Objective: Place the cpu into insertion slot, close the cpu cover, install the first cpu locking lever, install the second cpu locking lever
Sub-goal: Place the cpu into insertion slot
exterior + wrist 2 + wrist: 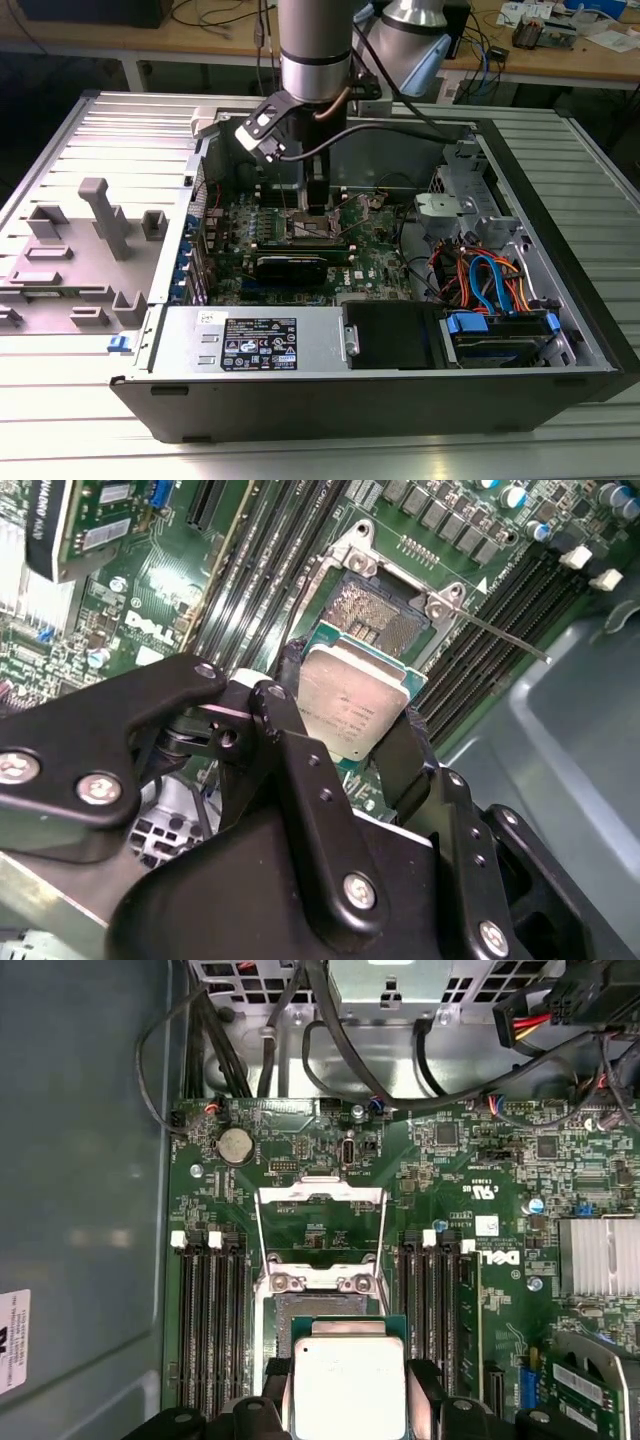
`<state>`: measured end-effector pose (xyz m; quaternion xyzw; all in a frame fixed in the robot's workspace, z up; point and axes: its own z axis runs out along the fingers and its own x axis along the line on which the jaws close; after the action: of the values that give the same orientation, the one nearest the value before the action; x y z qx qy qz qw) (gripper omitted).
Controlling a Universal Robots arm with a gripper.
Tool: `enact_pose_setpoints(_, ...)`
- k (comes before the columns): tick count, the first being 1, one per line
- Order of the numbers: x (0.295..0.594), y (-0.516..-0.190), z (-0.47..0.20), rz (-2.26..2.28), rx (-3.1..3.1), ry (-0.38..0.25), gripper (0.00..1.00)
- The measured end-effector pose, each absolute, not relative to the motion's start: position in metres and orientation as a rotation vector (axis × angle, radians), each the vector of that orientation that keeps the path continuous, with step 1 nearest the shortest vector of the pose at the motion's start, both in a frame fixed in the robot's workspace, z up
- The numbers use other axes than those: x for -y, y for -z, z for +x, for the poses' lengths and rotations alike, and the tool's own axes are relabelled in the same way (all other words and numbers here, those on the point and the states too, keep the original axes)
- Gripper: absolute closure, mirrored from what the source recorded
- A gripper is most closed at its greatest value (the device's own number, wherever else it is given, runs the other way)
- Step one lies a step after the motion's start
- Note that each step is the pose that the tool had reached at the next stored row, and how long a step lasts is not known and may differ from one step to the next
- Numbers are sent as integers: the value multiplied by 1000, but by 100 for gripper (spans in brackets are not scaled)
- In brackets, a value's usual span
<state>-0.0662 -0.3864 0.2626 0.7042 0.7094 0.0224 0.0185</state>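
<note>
Lining the chip up square is the whole game here, so take it slow. Going across the exterior view from its left: the grey fixture tray [90, 240] sits right beside the case at 9 o'clock and doesn't matter. Then comes the green motherboard [235, 235]. Your gripper [316, 200] hangs right over the insertion slot [315, 228], with the graphics card [300, 266] just beside the slot at 6 o'clock. The blue and orange cables [490, 280] are out at 3 o'clock.

The fingers [405, 755] are clamped on two opposite edges of the cpu [350, 705], silver top facing the wrist. In both wrist views it overlaps one edge of the slot rather than sitting centred, so I'd say it isn't seated yet. The cpu cover [320, 1192] is flipped open and a locking lever [500, 637] is swung clear, so nothing's in your way.

My advice: get all four edges of the cpu parallel to the slot's metal rim and keep it dead flat. Those contacts look fragile, and a tilted drop would likely bend them. No pushing either.

Pose-wise, the arm stands vertical at 12 o'clock of the slot in the exterior view. The wrist is upright and the gripper points down into the case.
</note>
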Motion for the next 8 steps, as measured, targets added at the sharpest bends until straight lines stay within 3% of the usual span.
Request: enact_pose_setpoints(8, 382, -245, -67, 2144, -2242, -75, 46)
